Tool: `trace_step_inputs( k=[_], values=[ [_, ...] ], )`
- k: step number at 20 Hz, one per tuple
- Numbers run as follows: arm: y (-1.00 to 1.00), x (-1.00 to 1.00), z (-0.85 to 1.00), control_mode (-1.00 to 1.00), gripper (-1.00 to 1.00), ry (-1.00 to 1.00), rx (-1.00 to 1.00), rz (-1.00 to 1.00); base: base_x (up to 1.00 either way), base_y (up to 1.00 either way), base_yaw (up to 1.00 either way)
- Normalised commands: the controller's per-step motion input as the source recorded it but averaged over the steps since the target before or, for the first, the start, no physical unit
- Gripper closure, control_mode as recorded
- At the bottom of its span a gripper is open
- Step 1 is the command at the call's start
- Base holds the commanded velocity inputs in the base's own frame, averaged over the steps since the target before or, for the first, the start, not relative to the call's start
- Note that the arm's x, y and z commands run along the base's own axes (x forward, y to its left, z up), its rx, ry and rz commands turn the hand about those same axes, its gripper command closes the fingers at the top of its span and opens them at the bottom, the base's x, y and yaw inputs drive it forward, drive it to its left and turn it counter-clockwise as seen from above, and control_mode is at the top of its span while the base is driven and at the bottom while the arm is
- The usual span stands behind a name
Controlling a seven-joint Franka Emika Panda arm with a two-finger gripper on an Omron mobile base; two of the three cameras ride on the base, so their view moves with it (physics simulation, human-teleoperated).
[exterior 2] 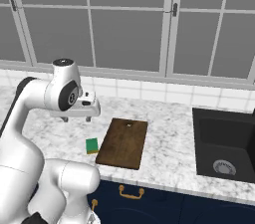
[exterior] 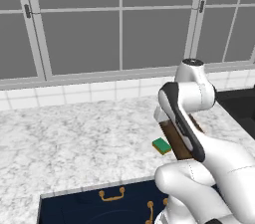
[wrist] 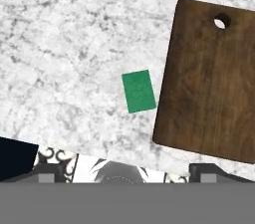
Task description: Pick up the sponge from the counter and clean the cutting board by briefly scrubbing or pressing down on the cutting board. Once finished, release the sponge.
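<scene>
Counter (exterior 2: 164,118): one marbled white-and-grey worktop; its front edge runs above navy cabinets (exterior 2: 149,203) with brass handles (exterior 2: 130,194), three handles counted in the left base view; its back edge meets a white tiled backsplash (exterior 2: 149,91) under a row of windows (exterior 2: 124,24).

Sponge (wrist: 139,90): one, green face up, lying flat on the bare stone close to the front edge of the counter; just beside the cutting board's long left side, with a thin strip of marble between them, not touching.

Cutting board (wrist: 211,78): one, dark brown wood, flat on the counter, one short end near the front edge; one small hole (wrist: 222,21) close to the short end that faces the backsplash.

Sink (exterior 2: 226,143): one, black, sunk into the counter toward its right end, well apart from the board; one round drain (exterior 2: 224,167) in its floor.

Open room: broad bare marble left of the sponge and behind it to the back edge; a further bare band between board and sink.

Gripper (exterior 2: 77,117): one, hanging above the counter, roughly over the sponge, holding nothing; fingers (exterior 2: 88,118) point down; whether they stand wide or narrow, I cannot tell.
</scene>
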Motion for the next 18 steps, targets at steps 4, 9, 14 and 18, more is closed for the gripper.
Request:
trace_step_inputs(
  k=[4,9,14,18],
  values=[
    [0.20,0.31,-0.60,-1.00,-1.00,0.04,-0.01,0.20,0.00,0.00,0.00],
    [0.08,0.34,-0.31,-1.00,-1.00,0.07,0.00,0.04,0.00,0.00,0.00],
    [0.06,0.14,-0.25,-1.00,-1.00,0.00,-0.02,0.00,0.00,0.00,0.00],
    [0.00,0.23,-0.45,-1.00,-1.00,0.00,-0.01,0.00,0.00,0.00,0.00]
  ],
)
